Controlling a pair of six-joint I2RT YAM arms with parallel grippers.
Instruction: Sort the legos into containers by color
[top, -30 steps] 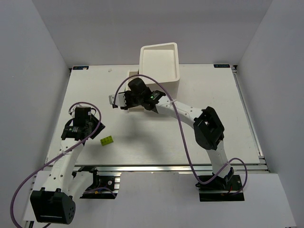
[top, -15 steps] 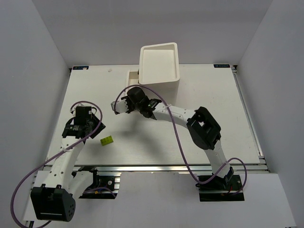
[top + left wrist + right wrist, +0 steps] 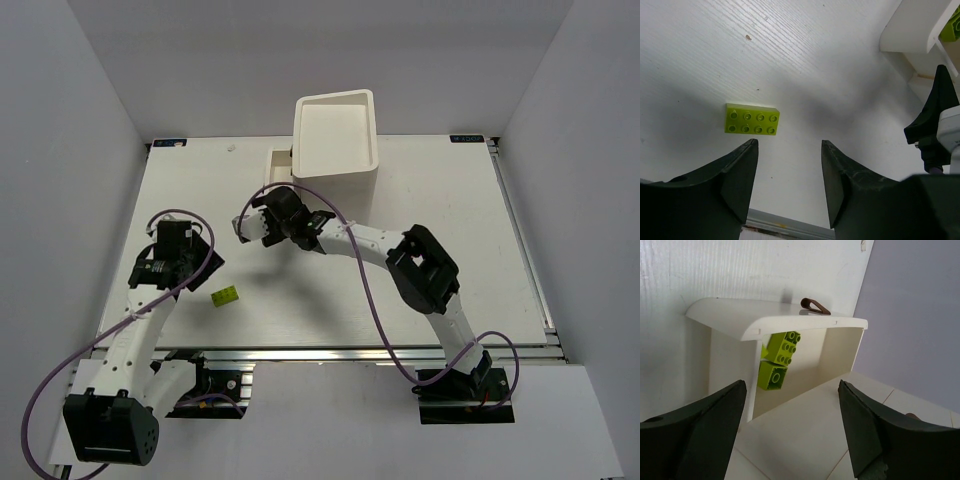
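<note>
A lime yellow-green lego (image 3: 225, 295) lies flat on the table; in the left wrist view this lego (image 3: 752, 119) lies just ahead of my left fingertip. My left gripper (image 3: 195, 268) (image 3: 788, 155) is open and empty, hovering beside it. A white drawer (image 3: 276, 163) is pulled out at the left side of the white cabinet (image 3: 336, 135). In the right wrist view the drawer (image 3: 740, 320) holds at least three lime legos (image 3: 779, 360) and shows its brown knob (image 3: 814, 306). My right gripper (image 3: 248, 222) (image 3: 791, 390) is open and empty near the drawer. No green or purple legos show.
The cabinet stands at the table's back middle. The table's near edge rail (image 3: 330, 352) runs just below the loose lego. Grey walls enclose the table on the left, right and back. The right arm's purple cable (image 3: 375, 300) loops over the table's middle.
The right arm's elbow has swung left and its wrist has turned toward the drawer. More of the drawer shows beside the cabinet. The left arm has shifted slightly.
</note>
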